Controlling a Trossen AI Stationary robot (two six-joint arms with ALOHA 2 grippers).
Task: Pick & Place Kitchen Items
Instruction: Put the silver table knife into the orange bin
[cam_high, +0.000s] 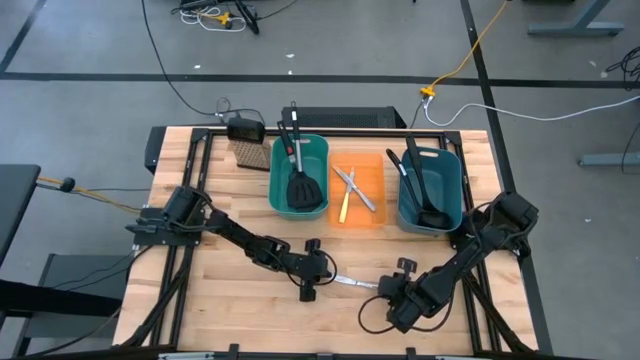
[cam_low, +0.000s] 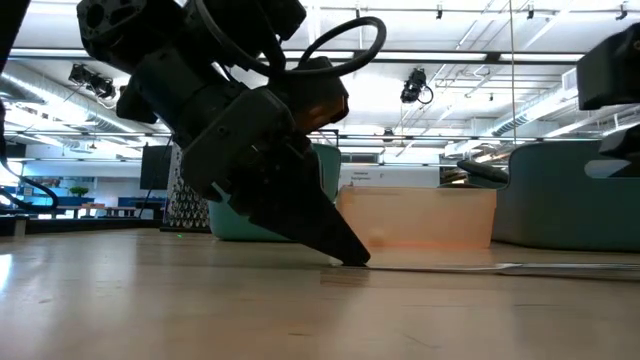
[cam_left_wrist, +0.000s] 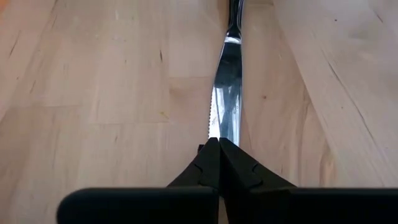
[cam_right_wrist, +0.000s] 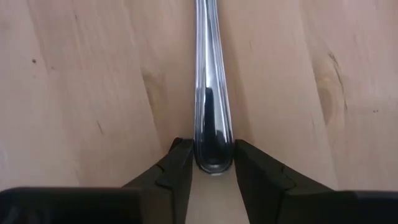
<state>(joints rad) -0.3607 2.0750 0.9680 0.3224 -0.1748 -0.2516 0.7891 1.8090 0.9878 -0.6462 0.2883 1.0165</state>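
High view first: near the bench's front edge a slim silver table knife (cam_high: 354, 283) lies flat on the wood, an arm at each end. At its left end the left gripper (cam_high: 330, 274) has its jaws shut on nothing, right at the blade tip. At its right end the right gripper (cam_high: 384, 288) has its jaws narrow but parted, the two fingers (cam_right_wrist: 171, 171) flanking the handle end without clearly squeezing it. It looks like a handover or two-handed lift. To do it well, I'd have one side grip firmly before the other lets go, then lift level, since the knife is thin and could pivot or slip.
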